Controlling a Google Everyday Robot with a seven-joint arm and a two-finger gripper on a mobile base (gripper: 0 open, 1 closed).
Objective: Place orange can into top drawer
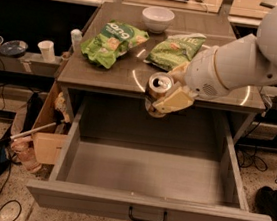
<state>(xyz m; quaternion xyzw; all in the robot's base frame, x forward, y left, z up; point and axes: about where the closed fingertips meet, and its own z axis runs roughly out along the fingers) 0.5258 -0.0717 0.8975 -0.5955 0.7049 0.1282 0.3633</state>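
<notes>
Orange can, clamped in the gripper, hangs above the back edge of the open top drawer.

Bulky rounded white arm, tan wrist seam, cream-yellow gripper at its tip, mid-frame.

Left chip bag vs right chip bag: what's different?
The left bag is brighter green with bold white lettering; the right bag is paler, its print fainter. The left bag lies clear of the arm; the right bag's near corner sits by it. Both lie flat on the tabletop. The pincer, shut on the can, is above the open drawer, at its back edge.
</notes>
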